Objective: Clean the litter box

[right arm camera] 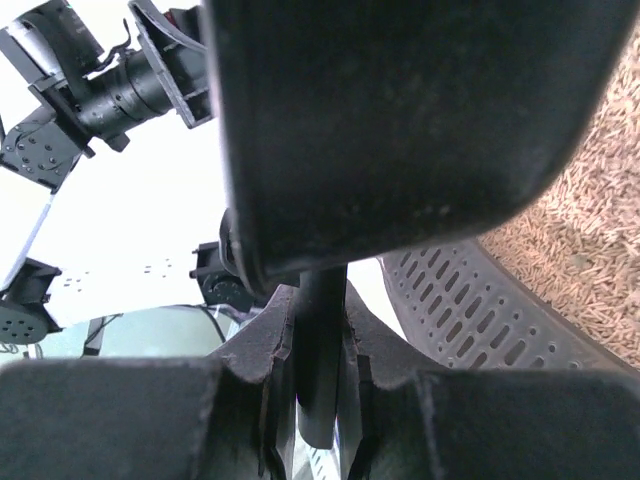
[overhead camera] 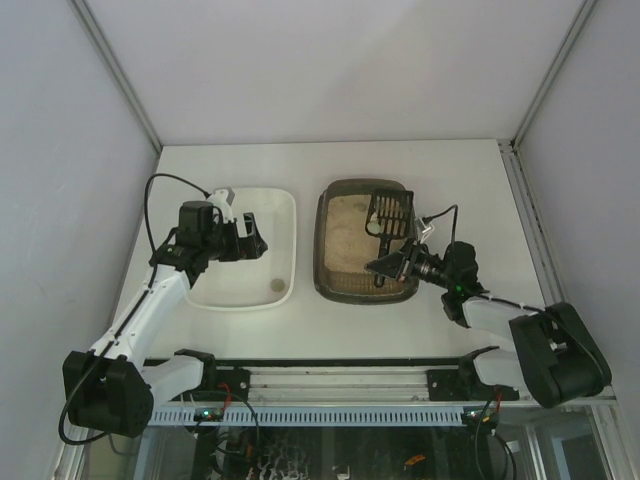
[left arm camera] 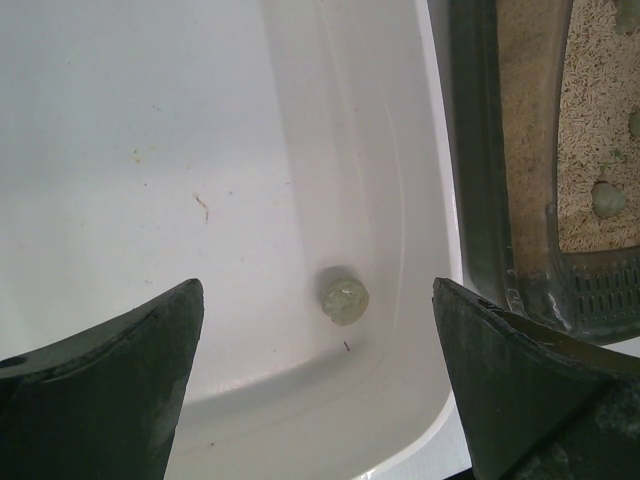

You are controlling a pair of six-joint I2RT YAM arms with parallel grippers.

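Directly under the left claw, whose jaws stand wide apart with nothing between them, lies a plain white tray on the pale counter. One round greenish lump rests in the tray's corner, just below the gap between the jaws in the wrist view. Immediately to that claw's right, beside the tray without clearly touching it, sits the litter box, a dark tray with a thick rim and beige litter inside. The right claw hovers over the box's near end, clamped tight on the thin handle of a black slotted scoop. The scoop's head rises beyond the claw, above the litter at the box's far end. The scoop seems to carry a pale greenish lump. At least one more greenish lump lies on the litter, ahead and to the right of the left claw. The cleaning looks partly done: one lump is out in the white tray, while at least one is left to be scooped from the litter and carried across.
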